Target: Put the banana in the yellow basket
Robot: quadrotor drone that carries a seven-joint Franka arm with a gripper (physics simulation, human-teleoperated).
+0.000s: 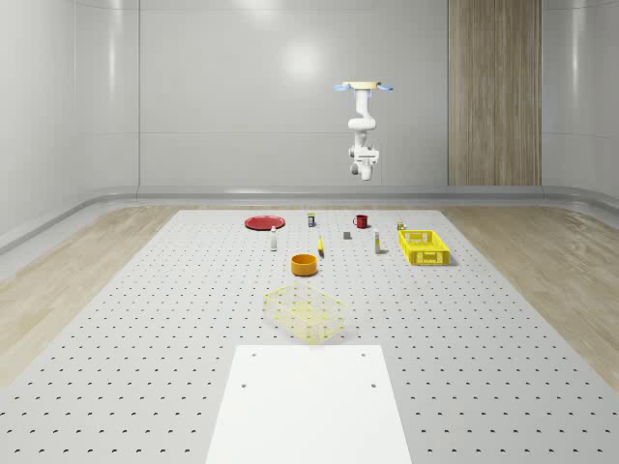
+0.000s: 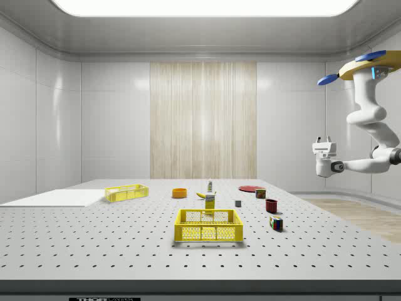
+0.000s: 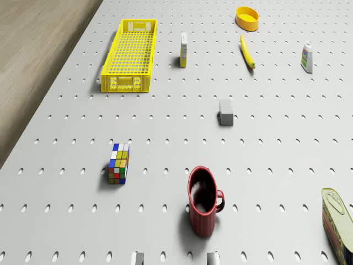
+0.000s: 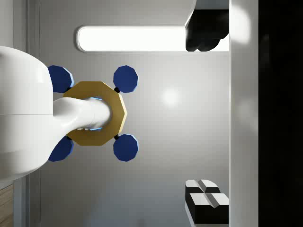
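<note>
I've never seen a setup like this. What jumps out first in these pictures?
The drone hovering high above the far end of the pegboard table, its white arm folded below and the gripper pointing upward. Below it lie bright small things: a yellow basket at the whole-scene view's right, and a banana beside an orange bowl.

Open table surrounds the banana [image 3: 247,51]; orange bowl [image 3: 247,18] sits near its end.

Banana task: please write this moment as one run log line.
drone: hovering high above far table end | claw: empty, raised | curved yellow banana: on table | yellow plastic basket: empty
</note>
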